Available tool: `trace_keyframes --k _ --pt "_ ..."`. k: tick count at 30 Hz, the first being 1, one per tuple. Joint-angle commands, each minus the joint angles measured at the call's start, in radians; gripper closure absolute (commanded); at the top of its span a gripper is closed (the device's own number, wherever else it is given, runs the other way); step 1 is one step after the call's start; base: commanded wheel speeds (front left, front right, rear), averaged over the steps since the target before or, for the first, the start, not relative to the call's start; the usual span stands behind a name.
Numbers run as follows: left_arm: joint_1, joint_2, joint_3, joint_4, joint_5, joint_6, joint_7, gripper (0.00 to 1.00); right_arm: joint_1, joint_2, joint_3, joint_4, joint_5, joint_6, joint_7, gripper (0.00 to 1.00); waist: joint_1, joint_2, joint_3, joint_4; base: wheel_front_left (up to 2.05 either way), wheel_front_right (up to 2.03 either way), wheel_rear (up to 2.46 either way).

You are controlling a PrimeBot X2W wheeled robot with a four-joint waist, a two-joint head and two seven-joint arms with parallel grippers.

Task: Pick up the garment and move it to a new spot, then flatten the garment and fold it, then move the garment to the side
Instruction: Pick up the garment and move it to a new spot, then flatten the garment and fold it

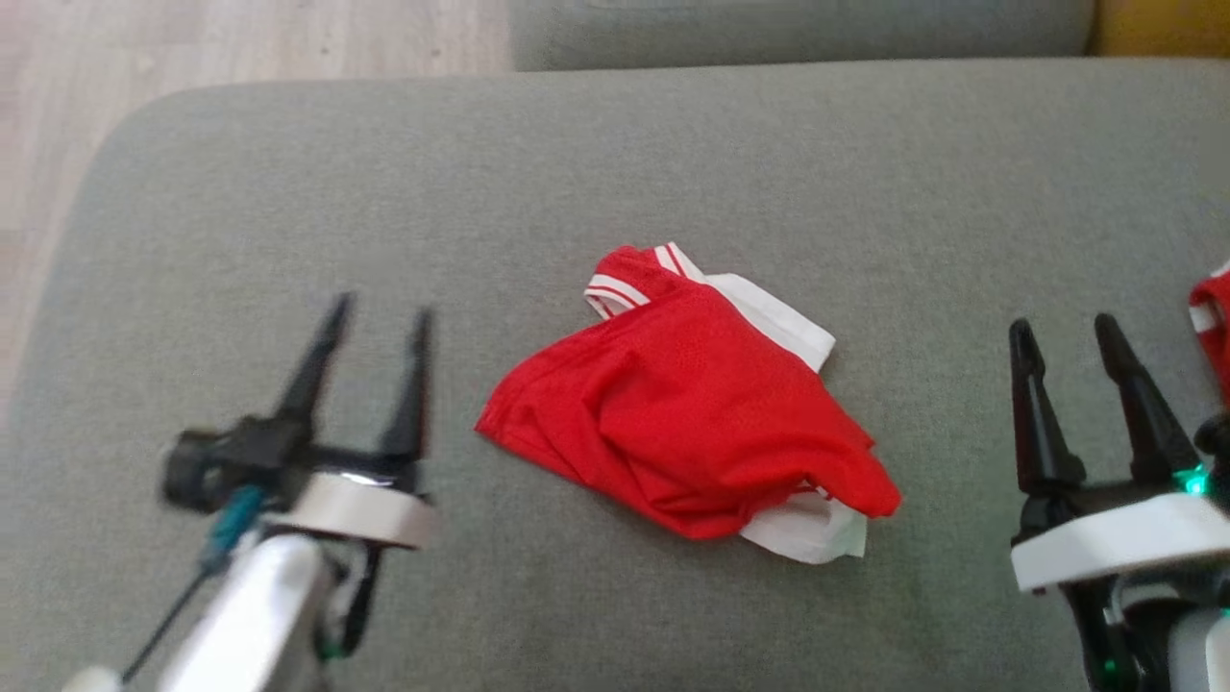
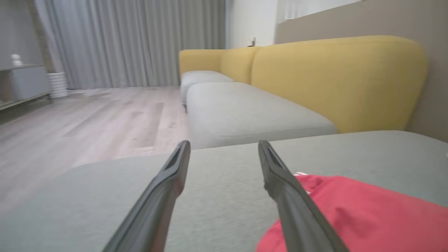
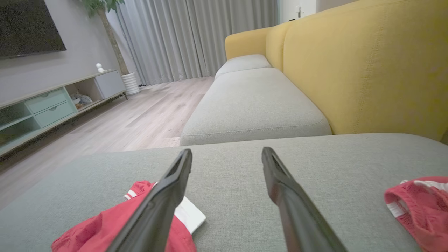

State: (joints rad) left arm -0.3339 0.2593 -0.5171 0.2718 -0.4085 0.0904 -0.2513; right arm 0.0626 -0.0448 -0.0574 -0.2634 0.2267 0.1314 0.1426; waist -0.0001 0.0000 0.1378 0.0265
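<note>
On the grey seat cushion (image 1: 288, 192), the crumpled red-and-white garment (image 1: 687, 413) lies mid-cushion, its long axis slanting from far left to near right, between the nearer left gripper (image 1: 382, 309) and the right gripper (image 1: 1063, 327), both jaws spread wide and empty.

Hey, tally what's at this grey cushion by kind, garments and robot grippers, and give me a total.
Red and white garments: 2, a crumpled garment in the middle and a second garment at the right edge
Grippers: 2, the left gripper and the right gripper, both open
Total: 4
</note>
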Motion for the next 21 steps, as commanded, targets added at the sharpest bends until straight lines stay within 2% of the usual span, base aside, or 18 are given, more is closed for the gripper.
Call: trace_keyframes --k 1,2,9,21 --pt "0.008 0.056 0.089 -0.029 -0.023 0.02 -0.009 0.0 0.005 -0.005 0.018 -0.043 -0.011 -0.001 0.01 0.0 0.0001 0.0 -0.025 0.025 0.0 0.0 0.0" --pt "0.038 0.083 0.131 -0.028 -0.044 0.029 -0.01 0.0 0.016 -0.005 0.016 -0.044 -0.012 -0.001 0.016 0.0 0.0001 0.0 -0.036 0.036 0.0 0.0 0.0" --pt "0.121 0.13 0.201 -0.023 -0.114 0.028 -0.007 0.0 0.054 -0.005 0.011 -0.046 -0.017 -0.001 0.035 0.0 0.0001 0.0 -0.072 0.054 0.0 0.0 0.0" --pt "0.266 0.151 0.149 -0.139 -0.086 0.088 0.065 0.0 0.145 -0.005 0.015 -0.058 -0.007 -0.001 0.07 0.0 0.0001 0.0 -0.152 0.039 0.0 0.0 0.0"
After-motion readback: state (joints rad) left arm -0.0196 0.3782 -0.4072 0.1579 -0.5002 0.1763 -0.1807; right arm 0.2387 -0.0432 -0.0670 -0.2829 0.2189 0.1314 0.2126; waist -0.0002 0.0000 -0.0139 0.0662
